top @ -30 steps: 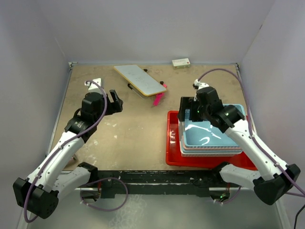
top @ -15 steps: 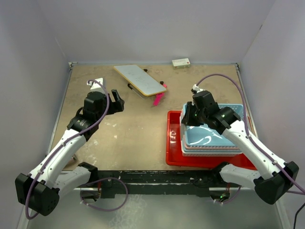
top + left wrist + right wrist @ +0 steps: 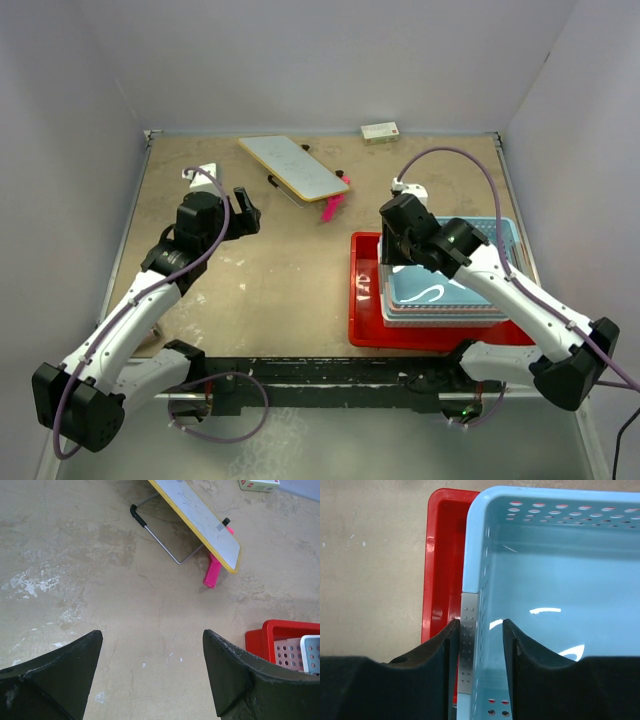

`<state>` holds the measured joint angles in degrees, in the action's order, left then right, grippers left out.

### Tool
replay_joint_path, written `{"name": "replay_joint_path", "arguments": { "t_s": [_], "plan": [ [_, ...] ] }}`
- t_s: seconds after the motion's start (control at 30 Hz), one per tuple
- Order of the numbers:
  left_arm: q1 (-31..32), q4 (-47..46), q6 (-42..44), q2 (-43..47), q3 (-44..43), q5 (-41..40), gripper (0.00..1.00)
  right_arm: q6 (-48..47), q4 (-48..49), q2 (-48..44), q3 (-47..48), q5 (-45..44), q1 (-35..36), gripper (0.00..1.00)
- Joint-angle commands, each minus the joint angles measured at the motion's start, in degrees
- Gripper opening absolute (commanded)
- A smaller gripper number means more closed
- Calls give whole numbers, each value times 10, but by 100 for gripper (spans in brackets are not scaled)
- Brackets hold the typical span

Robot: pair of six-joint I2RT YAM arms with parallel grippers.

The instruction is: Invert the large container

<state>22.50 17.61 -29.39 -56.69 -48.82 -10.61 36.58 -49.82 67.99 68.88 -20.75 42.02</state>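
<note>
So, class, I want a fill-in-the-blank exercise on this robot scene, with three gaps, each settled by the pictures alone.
1. The large container, a shallow tray, is ____ in colour.
2. The right gripper straddles one wall of the top basket, which is light ____.
3. The left gripper hangs over the table with its jaws ____.
Missing words: red; blue; open.
</note>
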Motion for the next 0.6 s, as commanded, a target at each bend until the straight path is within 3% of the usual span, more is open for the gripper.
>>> {"name": "replay_joint_path", "arguments": {
  "t_s": [0.0,0.23,0.3,0.33,0.47,0.57],
  "plan": [
    [-4,-24,-4,-1,-8,4,79,5,-29,13,21,-55,16,42],
    [-4,-19,-3,-1,-8,2,79,6,-25,15,32,-61,26,21],
    [-4,-20,-4,-4,-7,5,79,3,-27,14,41,-62,27,3],
    [-4,-19,-4,-5,-7,6,79,0,-32,15,55,-62,27,0],
    [-4,-17,-1,-6,-10,6,79,-12,-96,37,159,-29,26,0],
    [-4,-16,2,-7,-11,4,79,-16,-167,81,291,-37,26,0]
  ]
}}
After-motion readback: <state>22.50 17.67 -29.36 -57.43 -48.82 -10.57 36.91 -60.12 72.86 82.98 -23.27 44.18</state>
